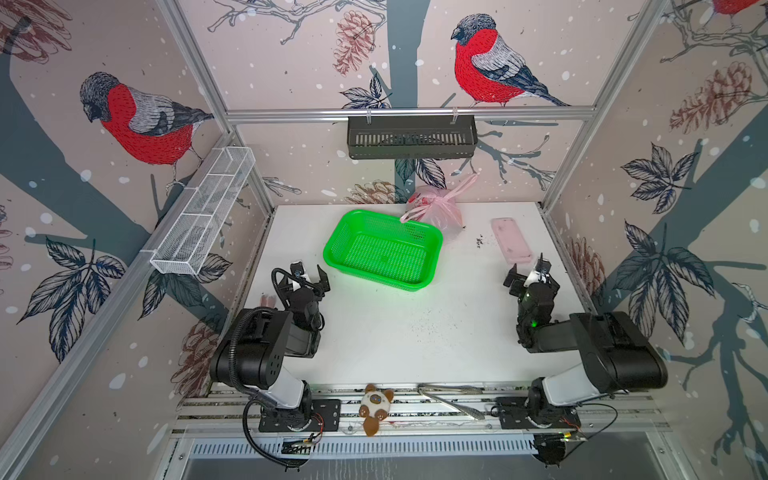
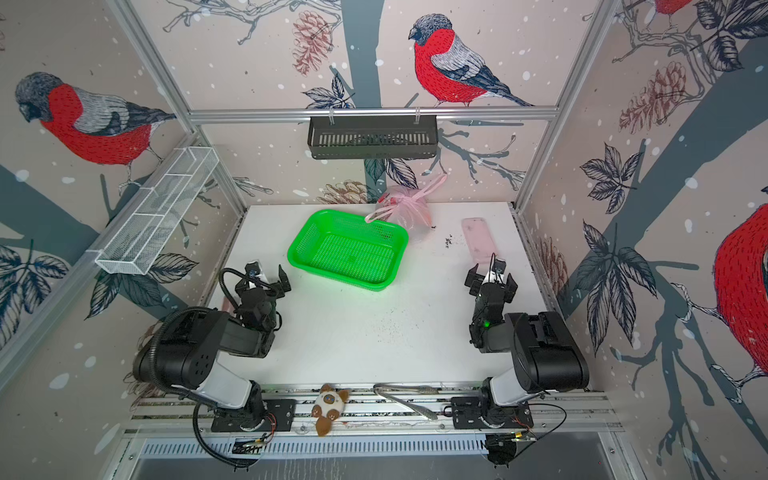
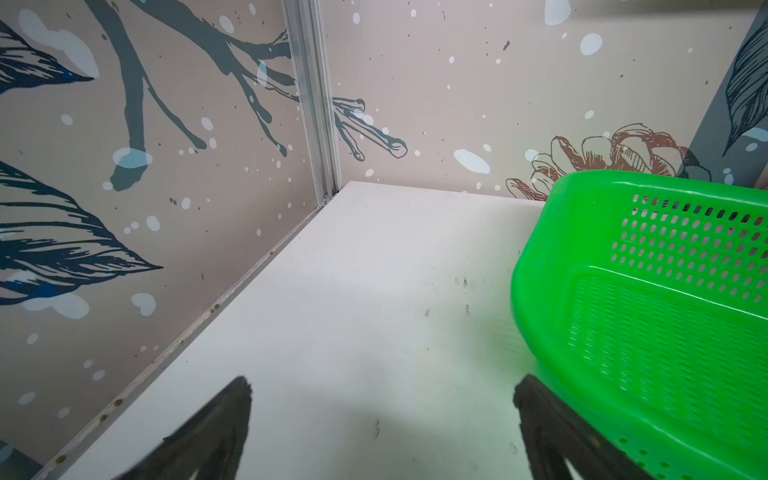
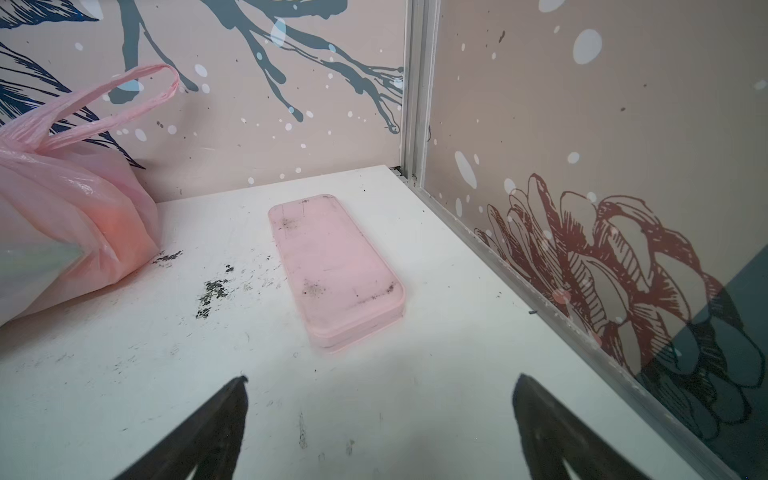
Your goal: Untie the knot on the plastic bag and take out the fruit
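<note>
Well, both left gripper (image 1: pixel 311 274) and right gripper (image 1: pixel 528 270) hang spread and empty, far from the plastic bag (image 1: pixel 446 216) tied behind the green basket (image 1: pixel 332 246) at the table's (image 1: pixel 415 332) back, where a tug on a loop may tighten the knot (image 1: pixel 439 202) or tear the film

- We read this as a robotics lab test cell, not a home or a shop.
- An aluminium profile frame (image 1: pixel 407 113) boxes in a white table (image 1: pixel 374 340). Printed bullfinch wall panels (image 1: pixel 486 62) close it on three sides.
- The left arm (image 1: pixel 253 353) and right arm (image 1: pixel 615 357) are bolted to slotted rails (image 1: pixel 415 409) at the near edge, with a corrugated cable hose (image 1: pixel 249 432) exposed.
- The left end effector (image 1: pixel 310 272) and right end effector (image 1: pixel 528 271) are parallel-jaw units, and each arm has its own wrist camera view.
- The props look staged. A black slotted bin (image 1: pixel 411 137) hooks on the back rail and a white wire rack (image 1: pixel 203 212) on the side rail. A plush toy (image 1: pixel 376 407) and metal tongs (image 1: pixel 453 399) lie on the near rails.
</note>
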